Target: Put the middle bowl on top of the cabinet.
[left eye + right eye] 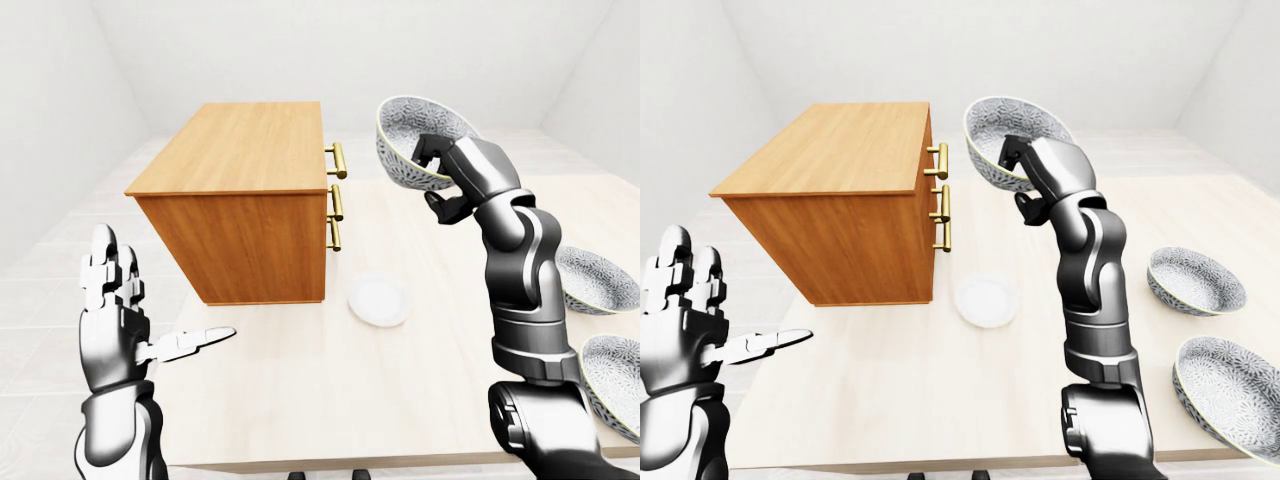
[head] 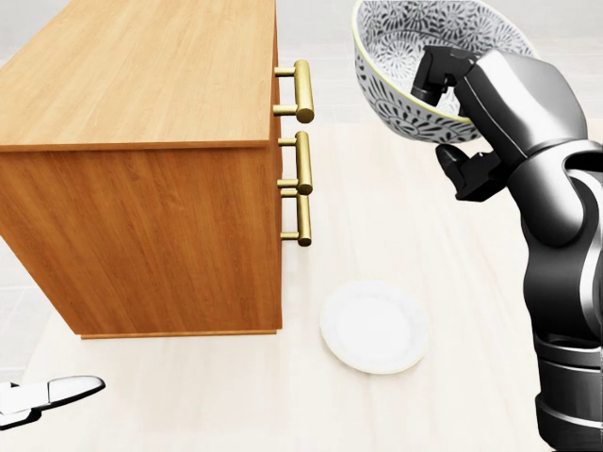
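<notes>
Bowl (image 2: 394,87): grey-white floral print, pale yellow rim. Cabinet (image 2: 141,217): orange-brown wood grain, brass handles (image 2: 302,91). Plate (image 2: 374,327): plain white. Tabletop (image 2: 226,395): pale cream.

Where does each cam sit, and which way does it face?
Head view: on the head, tilted down at cabinet, plate and bowl; right hand and arm show, tip of left hand bottom left.
Left-eye view: on the head, looking out across the table; both arms show.
Right-eye view: its pair, nearly the same; spare bowls clearest at right.
Shared: cabinet, plate, bowl in the right hand.
</notes>
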